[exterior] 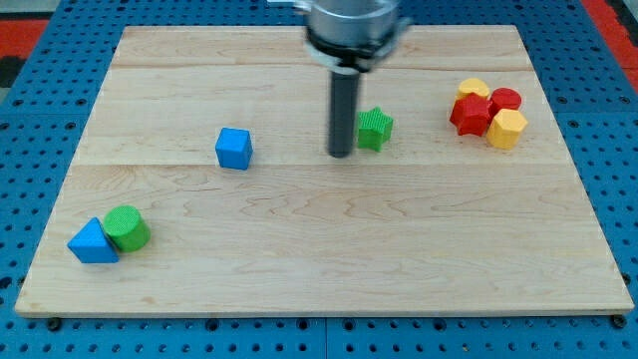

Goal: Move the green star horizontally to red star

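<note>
The green star (375, 128) lies on the wooden board, right of centre in the upper half. My tip (341, 155) is just to the star's left, close to it or touching its left side. The red star (470, 115) lies near the view's right, at about the same height as the green star, in a tight cluster of blocks.
Around the red star sit a yellow block (474, 89), a red block (505, 100) and a yellow hexagon (507, 129). A blue cube (233, 148) lies left of centre. A blue triangle (92, 242) and a green cylinder (127, 228) touch at the lower left.
</note>
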